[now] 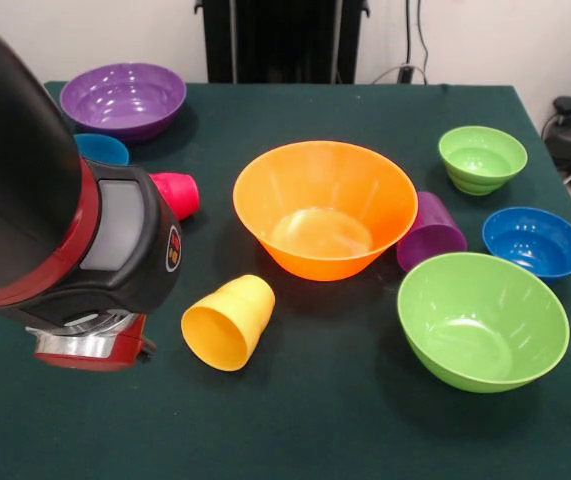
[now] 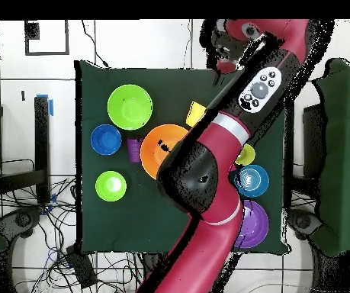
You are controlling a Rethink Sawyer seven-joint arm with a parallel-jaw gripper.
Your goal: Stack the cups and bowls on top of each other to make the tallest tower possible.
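The large orange bowl (image 1: 323, 205) stands upright and empty mid-table, nothing stacked on it. The yellow-orange cup (image 1: 228, 322) lies on its side in front of it. The purple cup (image 1: 431, 232) lies on its side against the orange bowl's right. The red-pink cup (image 1: 177, 194) lies beside my arm (image 1: 55, 230), whose wrist end (image 1: 90, 345) hangs low at the left. The gripper's state does not show. The large lime green bowl (image 1: 482, 320) is front right and the large purple bowl (image 1: 122, 98) back left. A pale yellow cup (image 2: 245, 155) peeks from beside the arm in the overhead view.
A small lime green bowl (image 1: 482, 158) and a small blue bowl (image 1: 534, 240) sit at the right. A second small blue bowl (image 1: 100, 148) is half hidden behind my arm. In the overhead view the arm (image 2: 208, 175) crosses the green table (image 2: 170, 221) and covers its right part.
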